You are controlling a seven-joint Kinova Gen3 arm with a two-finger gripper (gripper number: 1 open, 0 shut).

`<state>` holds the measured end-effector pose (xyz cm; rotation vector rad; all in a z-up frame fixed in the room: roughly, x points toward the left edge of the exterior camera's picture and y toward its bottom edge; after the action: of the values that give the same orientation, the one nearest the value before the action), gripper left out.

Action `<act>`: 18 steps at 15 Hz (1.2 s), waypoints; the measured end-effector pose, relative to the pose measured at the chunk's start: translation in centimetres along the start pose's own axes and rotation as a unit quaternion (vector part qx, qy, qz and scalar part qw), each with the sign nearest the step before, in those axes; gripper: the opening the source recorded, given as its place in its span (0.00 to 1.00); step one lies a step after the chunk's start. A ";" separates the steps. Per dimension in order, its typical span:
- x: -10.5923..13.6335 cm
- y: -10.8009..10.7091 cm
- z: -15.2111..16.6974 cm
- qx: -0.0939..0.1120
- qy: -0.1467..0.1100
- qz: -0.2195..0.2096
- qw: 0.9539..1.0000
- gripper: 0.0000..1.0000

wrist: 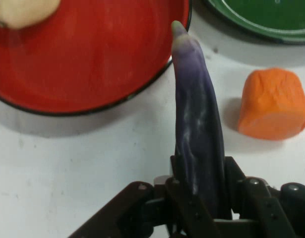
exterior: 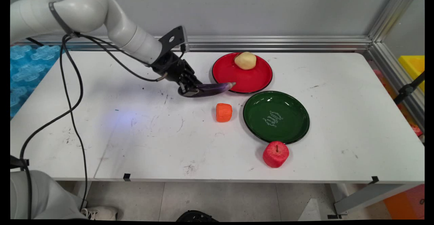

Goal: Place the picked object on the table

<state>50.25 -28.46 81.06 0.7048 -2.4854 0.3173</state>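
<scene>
Main view shows the whole white table [exterior: 101,133]: the gripper [exterior: 190,90] pinches the thick end of a purple eggplant [exterior: 212,88], whose tip reaches the near rim of a red plate [exterior: 251,79] holding a pale potato [exterior: 245,60], while an orange carrot chunk [exterior: 223,112], a green plate [exterior: 276,116] and a red apple [exterior: 275,154] sit nearer the front edge. The hand view leaves out the apple but shows more closely that the fingers [wrist: 234,173] are clamped on either side of the eggplant [wrist: 197,124], its greenish tip lying over the red plate's [wrist: 92,59] black rim, with the carrot chunk [wrist: 274,104] just beside it, a corner of the potato [wrist: 23,12] and a slice of the green plate [wrist: 261,17] at the top.
</scene>
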 end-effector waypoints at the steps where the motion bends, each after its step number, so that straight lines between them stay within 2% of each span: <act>1: -0.3 0.1 0.1 -0.001 -0.002 0.000 1.000 0.00; 7: -1.3 0.2 1.3 -0.001 -0.005 -0.003 1.000 0.00; 18: -1.4 -0.3 3.9 -0.006 -0.001 -0.018 1.000 0.00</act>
<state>49.76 -29.57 77.06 0.7434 -2.4710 0.2893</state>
